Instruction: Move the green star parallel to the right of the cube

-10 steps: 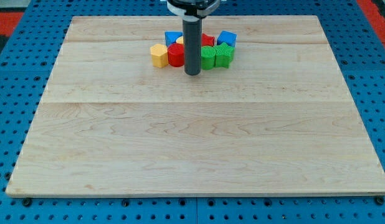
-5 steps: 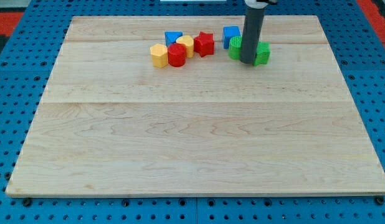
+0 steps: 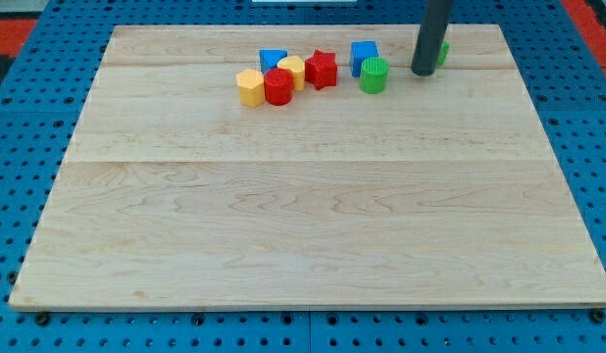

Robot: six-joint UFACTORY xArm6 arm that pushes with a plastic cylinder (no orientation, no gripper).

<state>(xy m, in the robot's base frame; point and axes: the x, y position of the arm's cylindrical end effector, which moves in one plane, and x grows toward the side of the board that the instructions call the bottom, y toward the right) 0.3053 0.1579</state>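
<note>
My tip (image 3: 423, 72) rests on the wooden board (image 3: 303, 216) near the view's top right. The green star (image 3: 443, 53) is almost wholly hidden behind the rod; only a green sliver shows at the rod's right side, touching it. The blue cube (image 3: 364, 56) sits to the left of the rod, apart from it. A green cylinder (image 3: 374, 75) stands just below the cube, between the cube and my tip.
To the left of the cube lie a red star (image 3: 322, 69), a yellow block (image 3: 292, 68), a blue block (image 3: 273, 60), a red cylinder (image 3: 278, 87) and a yellow hexagon (image 3: 250, 87), close together. A blue pegboard (image 3: 19, 147) surrounds the board.
My tip has swept from the middle cluster to the right and upward. The green star moved right with it, and the green cylinder was left beside the blue cube.
</note>
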